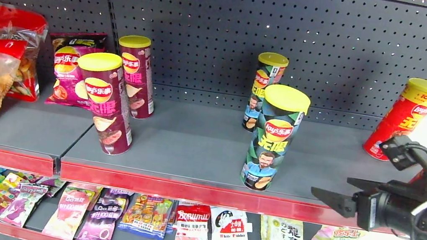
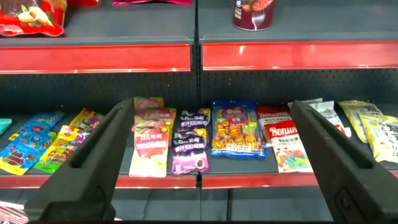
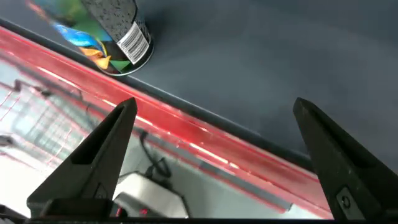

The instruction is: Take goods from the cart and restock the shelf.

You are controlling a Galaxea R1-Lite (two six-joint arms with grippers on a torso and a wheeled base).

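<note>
At right, just off shelf (image 1: 200, 152) front edge: right gripper (image 1: 330, 186) spread wide, empty, near blue-green chip can (image 1: 274, 139) standing upright at near edge. Lower down: left gripper (image 2: 211, 104) spread, empty, facing candy packets (image 2: 236, 127). Probably between placements; next, back to cart for another item.

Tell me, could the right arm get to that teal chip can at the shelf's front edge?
Probably yes: the right gripper has its fingers open and empty, and only bare shelf lies between it and the teal can.
</note>
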